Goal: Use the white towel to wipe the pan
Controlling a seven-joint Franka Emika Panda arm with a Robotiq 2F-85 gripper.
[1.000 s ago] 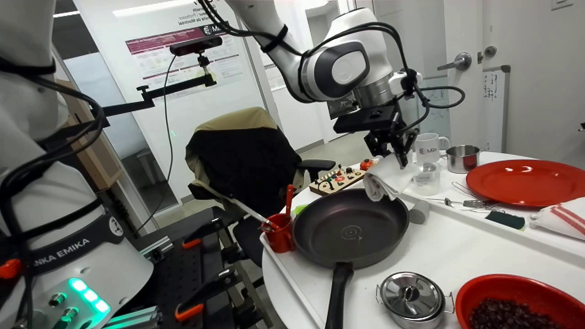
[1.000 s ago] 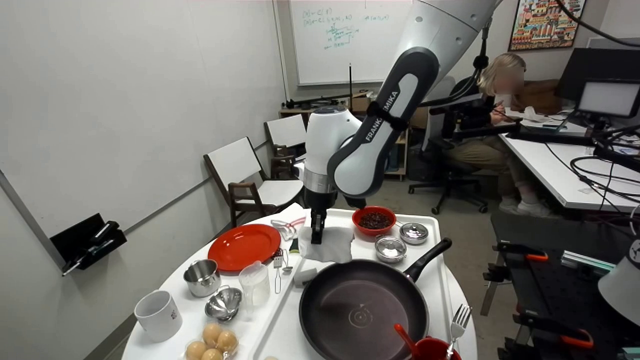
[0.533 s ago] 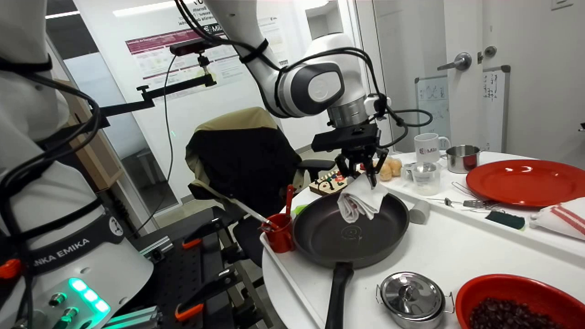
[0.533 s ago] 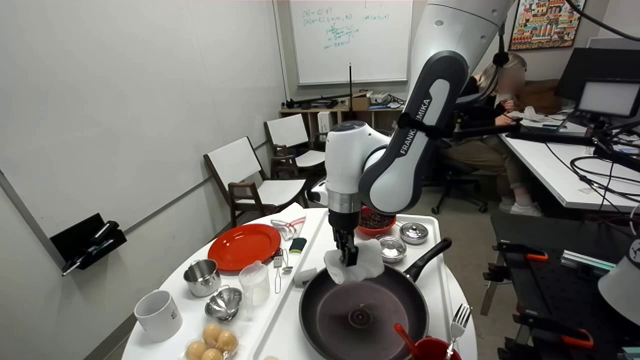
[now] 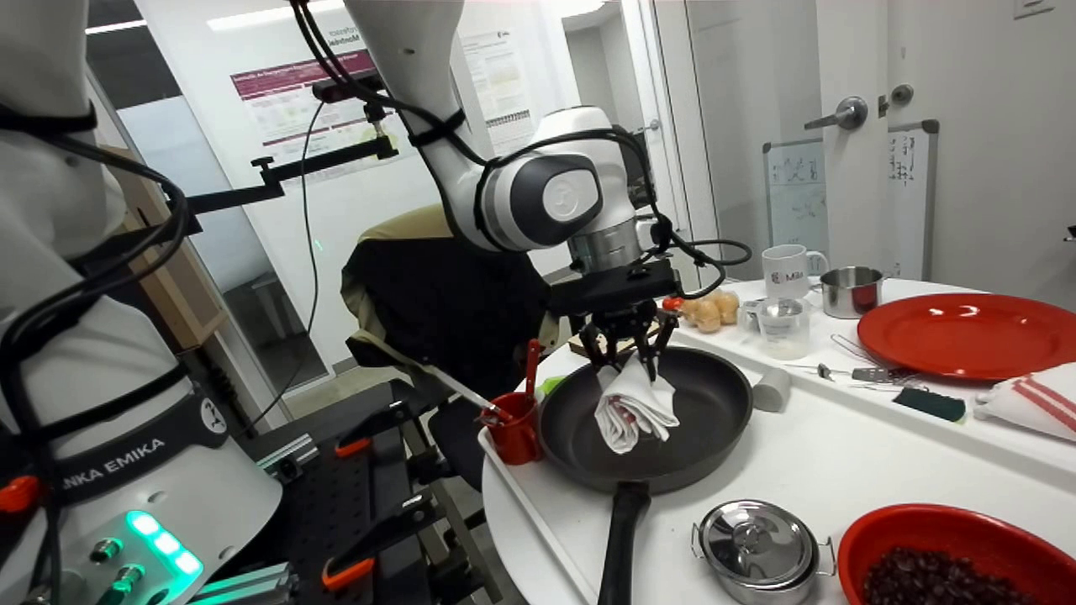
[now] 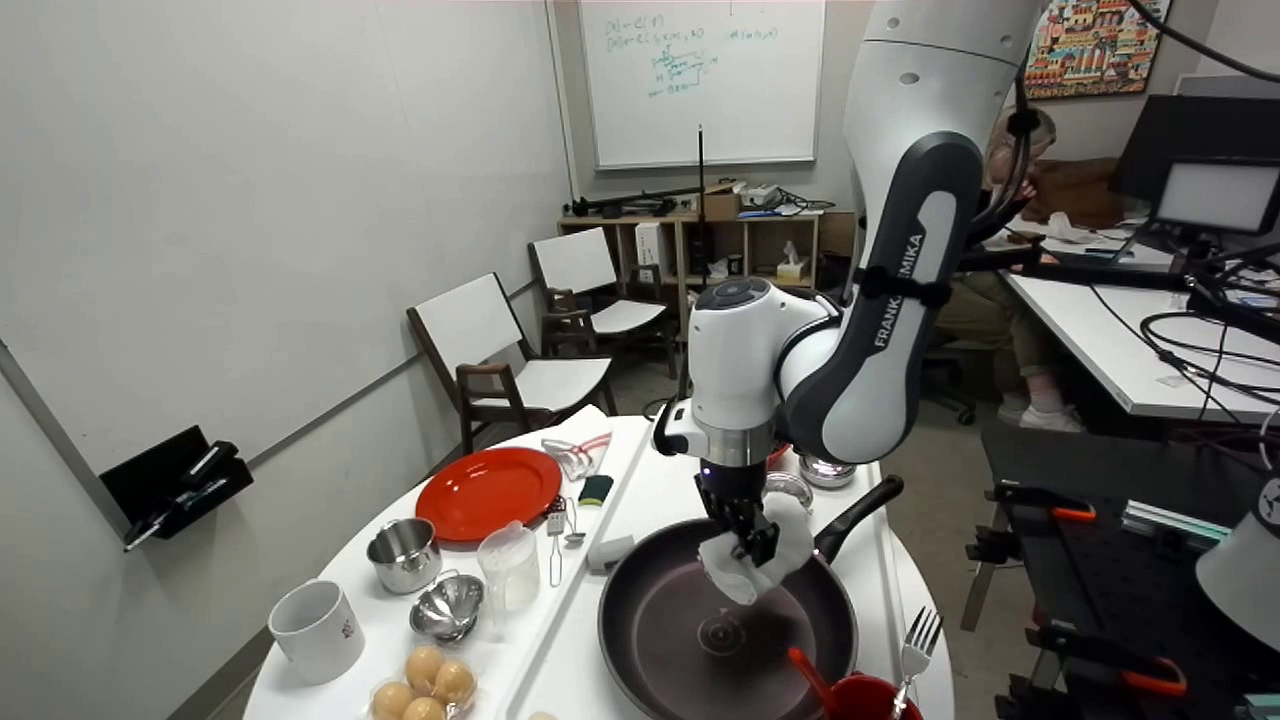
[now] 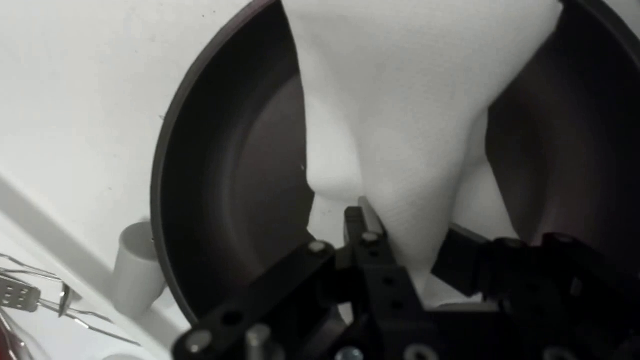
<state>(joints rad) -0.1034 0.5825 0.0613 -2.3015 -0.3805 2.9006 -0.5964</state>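
Note:
The white towel [image 5: 635, 412] hangs in folds from my gripper [image 5: 626, 365], which is shut on it. Below lies the pan [image 5: 706, 407], dark and round, its black handle [image 6: 855, 520] sticking out to one side. In the wrist view the towel [image 7: 400, 90] is bunched between the fingers [image 7: 354, 220] and spreads out over the pan [image 7: 210, 170]. Both exterior views have the gripper over the inside of the pan. Whether the towel's lower folds touch the pan's bottom, I cannot tell.
Against the pan's rim stand a red cup [image 5: 514, 441] with a fork and red utensil, and a grey cylinder [image 5: 771, 391]. Near the handle is a lidded steel pot [image 5: 752, 538], then a red bowl [image 5: 916, 525] of beans. A red plate [image 5: 950, 332] lies beyond the tray's edge.
My gripper has carried the towel down and across, from beyond the pan's rim to over its inside. The pan has stayed in place, and the grip has held throughout.

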